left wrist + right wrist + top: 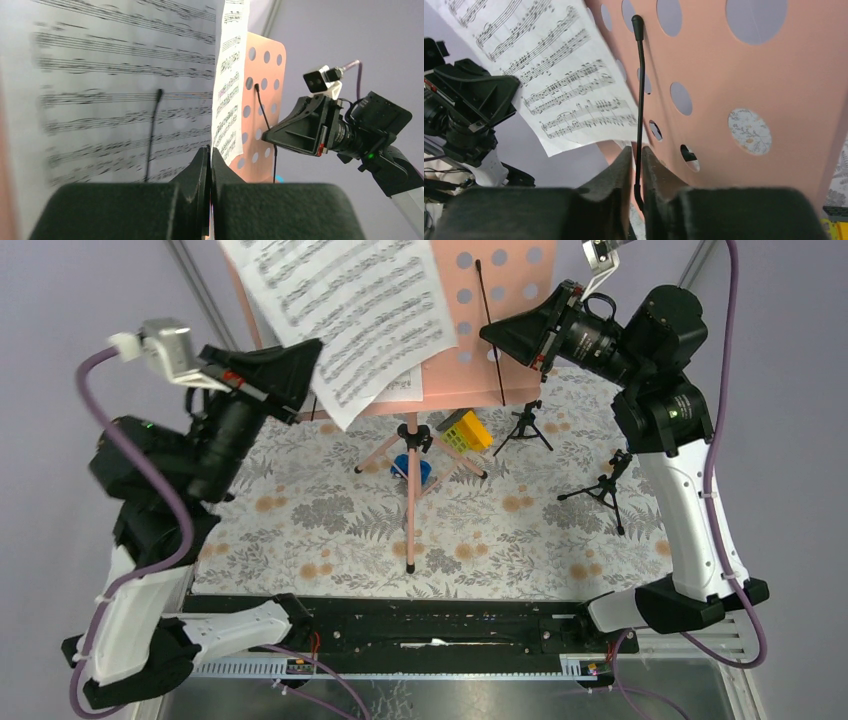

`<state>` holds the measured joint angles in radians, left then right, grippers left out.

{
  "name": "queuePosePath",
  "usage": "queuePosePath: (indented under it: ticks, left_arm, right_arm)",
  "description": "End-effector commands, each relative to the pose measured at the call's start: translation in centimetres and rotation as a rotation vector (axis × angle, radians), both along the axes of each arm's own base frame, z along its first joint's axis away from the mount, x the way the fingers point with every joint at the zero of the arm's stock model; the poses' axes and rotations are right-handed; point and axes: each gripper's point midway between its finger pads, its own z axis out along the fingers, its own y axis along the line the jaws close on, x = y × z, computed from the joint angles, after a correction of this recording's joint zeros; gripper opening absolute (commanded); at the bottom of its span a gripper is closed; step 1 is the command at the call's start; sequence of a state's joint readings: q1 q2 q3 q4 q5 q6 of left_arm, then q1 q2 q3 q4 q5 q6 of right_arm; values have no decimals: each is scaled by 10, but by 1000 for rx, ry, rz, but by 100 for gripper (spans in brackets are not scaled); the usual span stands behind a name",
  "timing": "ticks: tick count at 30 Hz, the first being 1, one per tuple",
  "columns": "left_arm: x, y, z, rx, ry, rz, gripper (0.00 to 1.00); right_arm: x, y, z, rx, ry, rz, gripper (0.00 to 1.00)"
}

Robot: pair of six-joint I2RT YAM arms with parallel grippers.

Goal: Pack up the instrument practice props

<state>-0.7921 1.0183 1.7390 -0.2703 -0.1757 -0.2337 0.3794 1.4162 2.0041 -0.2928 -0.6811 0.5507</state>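
A white sheet-music page (350, 310) is held tilted in front of the pink perforated music stand (505, 310), which stands on its tripod at the back of the floral table (300, 540). The page's left edge is pinched in the closed left gripper (305, 365). The stand's black page-holder wire (640, 90) is clamped by the right gripper (487, 333). Page removal appears to be under way. Next, the wire should be kept aside while the page is drawn clear.

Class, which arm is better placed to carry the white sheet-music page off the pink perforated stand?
Left. The left gripper pinches the white sheet-music page; the right gripper clamps a thin black wire retainer.
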Motion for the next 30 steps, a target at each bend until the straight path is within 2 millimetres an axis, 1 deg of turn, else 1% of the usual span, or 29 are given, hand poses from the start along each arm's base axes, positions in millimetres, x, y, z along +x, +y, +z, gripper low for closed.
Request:
queuePosePath:
  ticks: [1, 2, 4, 5, 7, 9, 10, 11, 12, 14, 18, 22, 24, 26, 28, 30]
  left_arm:
    - [-13, 52, -8, -24, 46, 149, 0]
    - [-19, 63, -9, -34, 53, 169, 0]
    - [-32, 87, -12, -59, 65, 206, 0]
    - [-37, 98, -13, -72, 71, 224, 0]
    - [-48, 118, -18, -90, 89, 260, 0]
    - [-57, 138, -22, -117, 104, 301, 0]
    - [-61, 147, -24, -130, 109, 318, 0]
    - [-64, 155, -27, -139, 119, 334, 0]
    - [-67, 161, -30, -147, 131, 349, 0]
    - [-71, 174, -39, -163, 161, 381, 0]
    - [-71, 196, -66, -178, 249, 483, 0]
    - [-66, 220, -100, -156, 369, 645, 0]
    - [-67, 234, -113, -154, 412, 731, 0]
    - [-69, 249, -122, -162, 437, 820, 0]
    - [-69, 256, -129, -152, 449, 886, 0]
    - [-65, 258, -137, -125, 461, 934, 0]
  right_arm:
    - [-14, -7, 20, 18, -106, -27, 27]
    - [-14, -10, 20, 13, -113, -43, 32]
    - [-15, -16, 20, -7, -129, -86, 37]
    - [-15, -20, 19, -15, -138, -108, 42]
    - [-20, -29, 20, -28, -168, -150, 59]
    - [-28, -38, 22, -35, -200, -190, 70]
    - [-28, -41, 19, -41, -199, -206, 73]
    - [-33, -46, 21, -42, -212, -222, 76]
    - [-34, -49, 16, -50, -209, -236, 78]
    - [-42, -55, 14, -52, -214, -254, 82]
    - [-50, -64, -4, -72, -200, -284, 86]
    - [-57, -73, -20, -96, -191, -318, 87]
    - [-58, -78, -30, -116, -182, -341, 87]
    - [-57, -81, -40, -132, -165, -357, 88]
    - [-57, -82, -49, -142, -151, -362, 88]
    - [-57, -82, -57, -147, -130, -358, 88]
